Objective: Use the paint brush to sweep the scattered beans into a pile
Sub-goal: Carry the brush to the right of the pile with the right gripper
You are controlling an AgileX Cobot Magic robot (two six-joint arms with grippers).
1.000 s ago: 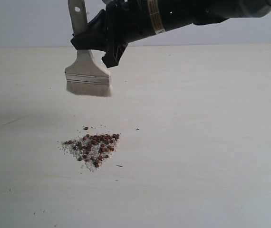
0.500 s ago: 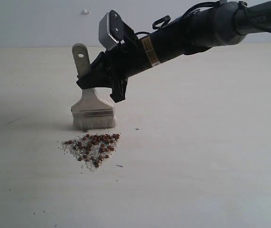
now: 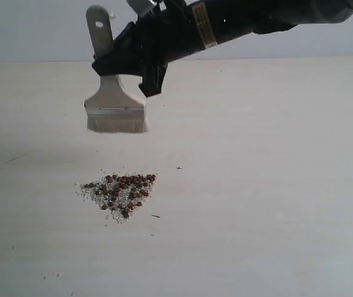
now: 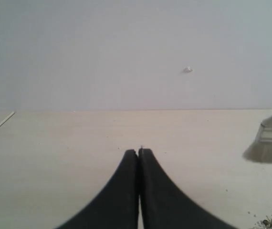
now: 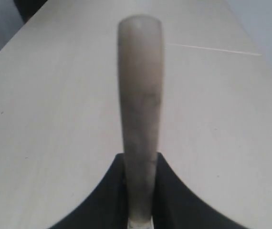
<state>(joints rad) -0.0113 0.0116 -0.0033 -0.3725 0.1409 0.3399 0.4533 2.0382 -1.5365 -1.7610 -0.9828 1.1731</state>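
Right gripper [image 3: 113, 64] pinches the flat, pale-wood-handled paint brush [image 3: 116, 106], held clear of the pale worktop [image 3: 275, 185]. The brush hangs on the far-edge side of the reddish-brown bean pile [image 3: 121, 192]. Left gripper [image 4: 139, 155]: pressed together.

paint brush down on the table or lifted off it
Lifted: the paint brush hangs bristles down in the right pincer, well above the table and the pile.

The paint brush [image 3: 116, 111], hanging from the right gripper [image 3: 129, 60], occupies the air above the pile [image 3: 119, 193], leaving an open gap beneath its bristles. The table [image 3: 275, 185] on every side of the pile offers unobstructed passage.
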